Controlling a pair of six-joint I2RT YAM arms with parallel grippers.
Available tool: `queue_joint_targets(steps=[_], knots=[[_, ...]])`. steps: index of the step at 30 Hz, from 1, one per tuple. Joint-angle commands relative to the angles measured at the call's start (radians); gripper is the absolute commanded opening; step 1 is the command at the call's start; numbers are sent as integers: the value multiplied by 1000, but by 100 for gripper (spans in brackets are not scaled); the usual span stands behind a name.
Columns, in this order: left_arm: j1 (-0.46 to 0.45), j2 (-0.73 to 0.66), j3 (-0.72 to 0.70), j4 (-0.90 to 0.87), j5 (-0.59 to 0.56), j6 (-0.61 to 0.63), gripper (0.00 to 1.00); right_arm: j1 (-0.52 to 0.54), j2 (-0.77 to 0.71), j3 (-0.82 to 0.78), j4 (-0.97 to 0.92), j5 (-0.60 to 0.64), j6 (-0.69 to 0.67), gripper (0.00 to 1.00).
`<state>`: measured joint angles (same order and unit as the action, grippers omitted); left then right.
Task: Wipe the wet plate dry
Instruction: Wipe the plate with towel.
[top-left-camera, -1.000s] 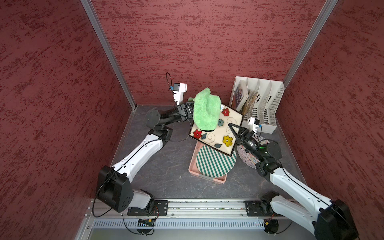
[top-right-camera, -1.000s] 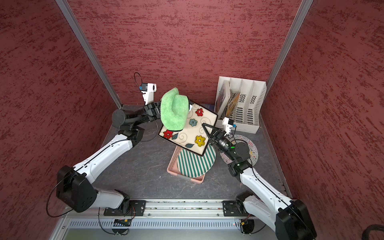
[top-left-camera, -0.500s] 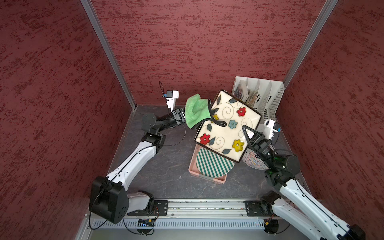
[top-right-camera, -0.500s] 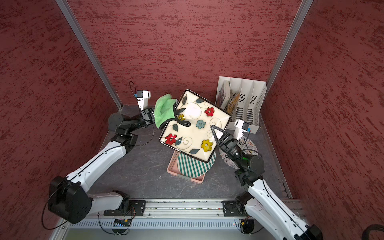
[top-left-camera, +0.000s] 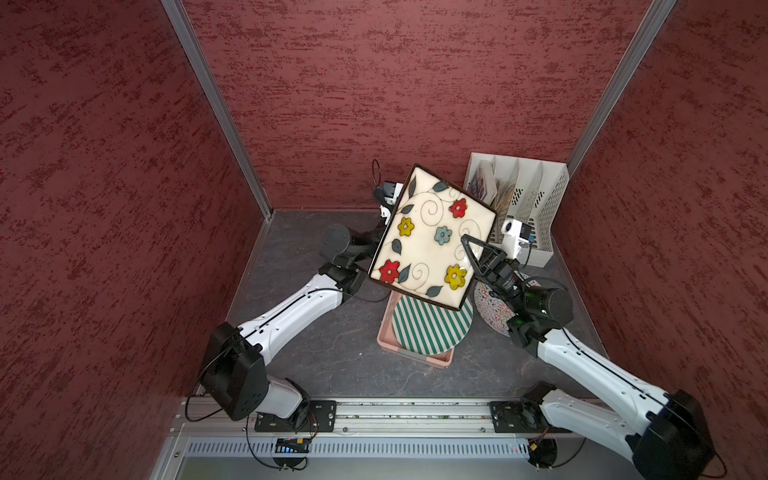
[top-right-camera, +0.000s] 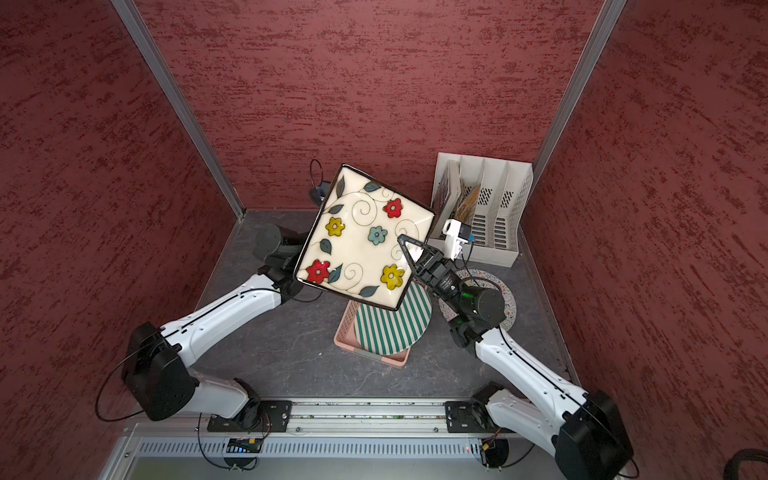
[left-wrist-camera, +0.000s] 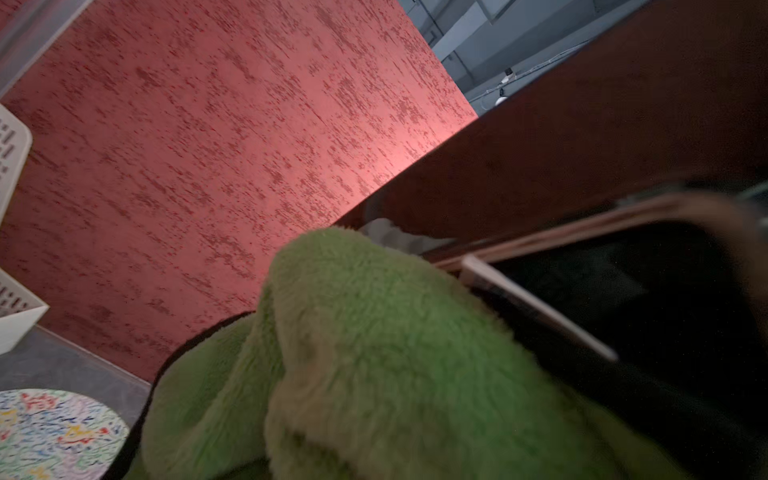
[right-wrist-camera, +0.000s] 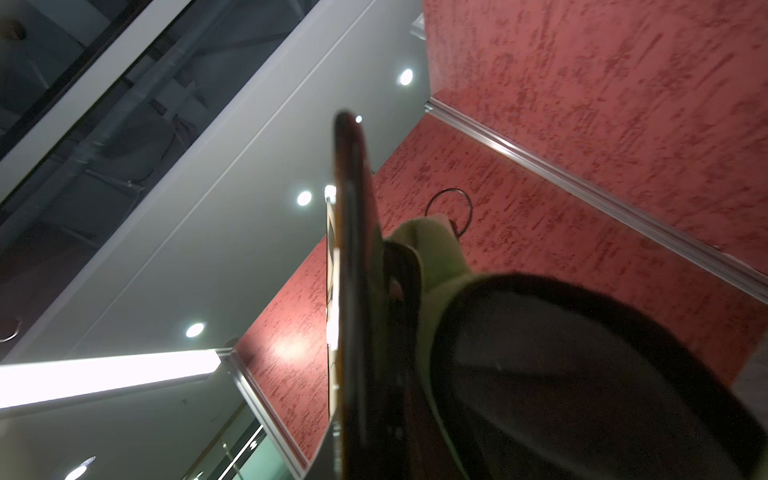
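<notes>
The right gripper (top-left-camera: 470, 251) is clamped on the right edge of the flowered plate (top-left-camera: 428, 237), holding it raised and tilted mid-scene to expose its underside; the left gripper, hidden behind it, is closed on the green cloth (left-wrist-camera: 374, 353), likely drying the back

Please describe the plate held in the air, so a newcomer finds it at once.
Start at the white file rack in the back corner. Beside it, the right gripper holds a tilted plate in the air. It alone is square, cream with coloured flowers; the striped plate and speckled plate are round.
</notes>
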<state>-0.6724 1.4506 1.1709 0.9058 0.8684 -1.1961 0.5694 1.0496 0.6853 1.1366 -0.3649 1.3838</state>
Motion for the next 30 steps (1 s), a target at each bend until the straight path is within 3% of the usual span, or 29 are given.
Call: queue_joint_targets(steps=[1, 7, 11, 14, 17, 20, 25, 30], knots=[[-85, 9, -52, 139, 62, 10, 0, -39, 33, 79, 29, 165, 27, 0], [-3, -52, -141, 239, 42, -63, 0, -165, -23, 71, -20, 180, 43, 0], [108, -111, -103, 226, 45, -100, 0, -162, -89, -12, -60, 113, 11, 0], [141, -121, -39, 171, 41, -87, 0, -62, -62, -34, -42, 50, -47, 0], [118, -89, 3, 147, 45, -70, 0, 42, 0, -28, 43, 47, -72, 0], [62, -48, -23, 213, 48, -97, 0, 44, 55, 6, 76, 99, -61, 0], [-57, -26, -172, 289, 28, -81, 0, -40, 73, 141, -57, 182, -82, 0], [-87, -76, -378, 371, 5, -63, 0, -183, 42, 179, -216, 246, -90, 0]])
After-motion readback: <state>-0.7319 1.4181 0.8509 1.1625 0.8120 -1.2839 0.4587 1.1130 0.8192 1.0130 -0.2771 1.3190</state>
